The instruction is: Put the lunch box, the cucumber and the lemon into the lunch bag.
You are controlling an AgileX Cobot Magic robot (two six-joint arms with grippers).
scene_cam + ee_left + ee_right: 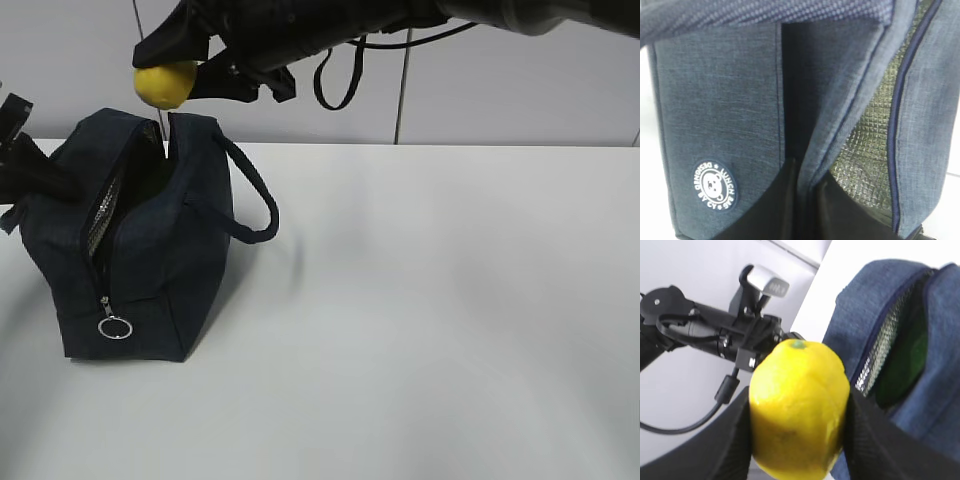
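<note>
My right hand (pixel 190 72) grips the lemon (pixel 166 84) above the bag (pixel 140 250); my left hand (pixel 807 210), closed, pinches its rim. Released off-centre, the lemon might strike the rim, I think.

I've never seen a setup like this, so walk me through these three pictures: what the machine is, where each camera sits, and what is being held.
It is a robot with two arms, each ending in a two-fingered gripper. The wide picture looks at the white table from the front; the other two come from cameras on the wrists. On the table stands a dark navy lunch bag, its top zipper open. The right gripper holds a yellow lemon just above the opening. The left gripper pinches the bag's fabric edge, apparently holding it open. Something green shows inside the bag, perhaps the cucumber.
</note>
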